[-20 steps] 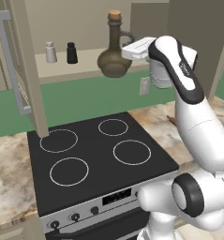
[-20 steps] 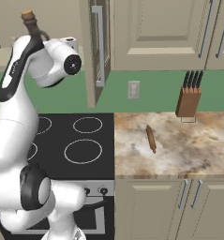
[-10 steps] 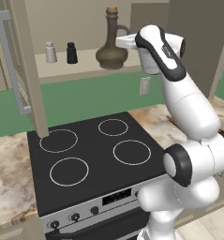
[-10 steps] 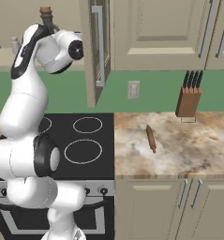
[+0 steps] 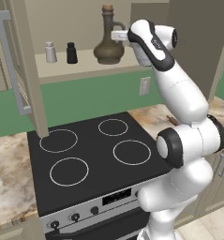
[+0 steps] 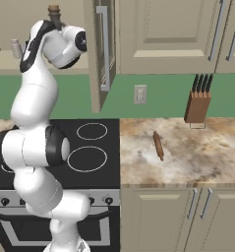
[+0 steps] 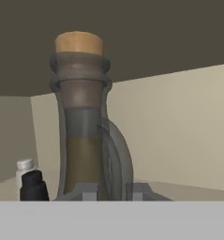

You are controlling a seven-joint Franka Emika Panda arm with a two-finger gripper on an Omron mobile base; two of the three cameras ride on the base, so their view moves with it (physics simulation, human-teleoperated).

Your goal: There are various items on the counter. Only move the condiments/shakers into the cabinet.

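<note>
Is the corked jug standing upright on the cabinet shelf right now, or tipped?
Upright. The corked jug stands on the cabinet shelf, its base flat and its cork at the top, neck vertical in the hand view.

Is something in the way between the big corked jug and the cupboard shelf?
No, nothing is. The jug already sits on the cupboard shelf, right of the black shaker and the pale shaker. The claw is shut at its handle.

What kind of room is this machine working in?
A kitchen, computer-rendered by the look of it: a four-ring stovetop, a marbled counter carrying a knife block and rolling pin, and an open wall cabinet with shakers inside.
</note>
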